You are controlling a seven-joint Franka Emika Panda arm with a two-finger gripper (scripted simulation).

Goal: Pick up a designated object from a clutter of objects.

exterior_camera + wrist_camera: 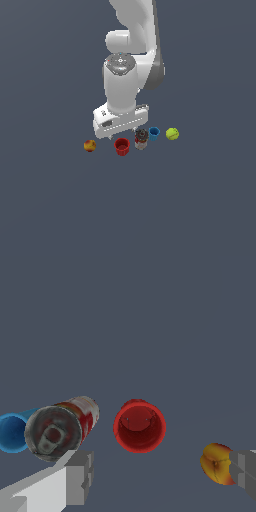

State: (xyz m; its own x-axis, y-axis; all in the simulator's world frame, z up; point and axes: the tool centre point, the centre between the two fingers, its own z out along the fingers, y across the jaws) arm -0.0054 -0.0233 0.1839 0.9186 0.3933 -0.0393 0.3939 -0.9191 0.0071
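Exterior view: the white arm [127,65] hung over a dark grey floor [50,200], wrist pointing down, with the gripper [121,131] low behind the row of small items; its fingers were hidden there, so their spread could not be told from this view. The red cup [122,146] stood upright, rim up, just in front of the gripper body. To the exterior view's left of it, apart, lay the red-yellow ball [89,145]. To its right stood a small can [141,139] with a dark top and grey-and-red side, close beside the cup but whether touching was unclear. Further right sat the blue cup [154,133], then the yellow-green tennis ball [172,133], each slightly apart. Wrist view: the camera looked down into the red cup [139,425], open mouth facing the lens, lying between the two grey fingertips [79,477]. The fingers were spread wide, nothing between them gripped, and the cup was untouched. The can [61,427] showed its pull-tab top, the blue cup [12,432] was partly behind it, and the red-yellow ball [216,463] sat beside the other fingertip.
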